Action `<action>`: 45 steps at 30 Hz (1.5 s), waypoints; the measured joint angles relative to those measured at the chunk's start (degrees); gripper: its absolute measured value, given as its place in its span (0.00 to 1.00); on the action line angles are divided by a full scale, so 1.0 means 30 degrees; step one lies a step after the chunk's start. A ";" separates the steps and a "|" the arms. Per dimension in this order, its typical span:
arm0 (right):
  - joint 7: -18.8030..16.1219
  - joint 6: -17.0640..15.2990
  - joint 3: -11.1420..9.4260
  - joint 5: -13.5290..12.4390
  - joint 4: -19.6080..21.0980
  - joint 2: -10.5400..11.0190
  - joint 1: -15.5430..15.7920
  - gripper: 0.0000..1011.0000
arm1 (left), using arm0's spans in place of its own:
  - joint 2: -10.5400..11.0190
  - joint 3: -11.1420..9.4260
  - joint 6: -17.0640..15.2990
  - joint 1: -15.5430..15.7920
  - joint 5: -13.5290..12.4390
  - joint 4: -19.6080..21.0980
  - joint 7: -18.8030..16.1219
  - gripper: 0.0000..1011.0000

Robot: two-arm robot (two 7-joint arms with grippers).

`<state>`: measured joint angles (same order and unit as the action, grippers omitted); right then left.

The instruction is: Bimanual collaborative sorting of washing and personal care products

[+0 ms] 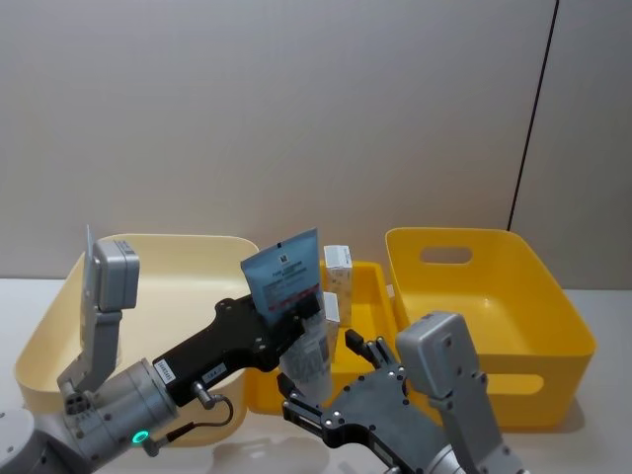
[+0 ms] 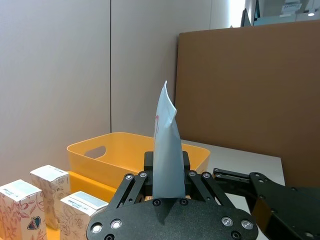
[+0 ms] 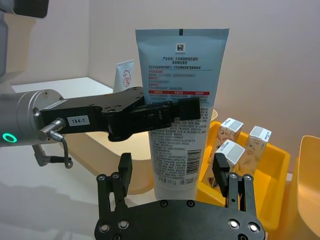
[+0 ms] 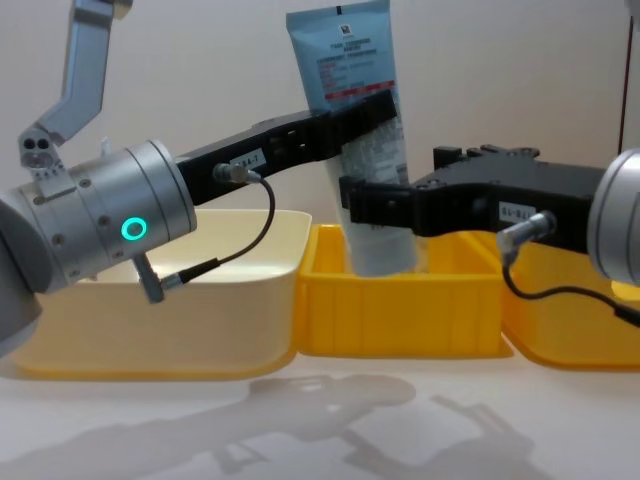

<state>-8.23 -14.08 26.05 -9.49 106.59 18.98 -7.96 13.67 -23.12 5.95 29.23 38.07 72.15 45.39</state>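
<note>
Two hands meet at one squeeze tube [image 3: 180, 75], held nearly upright, crimped end up, over the small yellow bin [image 4: 400, 310]. The left hand [image 4: 365, 115] is clamped across its printed middle. The right hand [image 4: 378, 215] sits lower, its fingers spread apart either side of the tube's base, not gripping. Three small cartons [image 3: 235, 145] stand in that bin.

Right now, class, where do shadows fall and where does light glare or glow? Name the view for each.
Chest view: soft arm shadows lie on the table before the bins, and a green ring glows on the left arm. Left wrist view: bright glare beyond the brown board.
</note>
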 joint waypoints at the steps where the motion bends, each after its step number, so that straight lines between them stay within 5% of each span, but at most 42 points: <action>1: 0.0061 0.0000 0.0023 0.0088 -0.0089 -0.0068 -0.0046 0.99 | -0.0002 0.0000 0.0001 0.0000 0.0000 0.0000 0.0000 0.27; 38: 0.0996 0.0187 0.0387 0.1690 -0.2989 -0.1991 -0.1535 0.99 | -0.0002 0.0000 -0.0001 0.0001 -0.0001 -0.0001 0.0000 0.27; 45: 0.1007 0.0206 0.0410 0.1773 -0.3165 -0.2101 -0.1623 0.85 | -0.0022 0.0000 0.0000 0.0001 0.0000 -0.0001 -0.0002 0.27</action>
<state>-5.21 -13.47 27.28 -4.16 97.10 12.67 -12.83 13.61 -23.12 5.95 29.23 38.07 72.15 45.38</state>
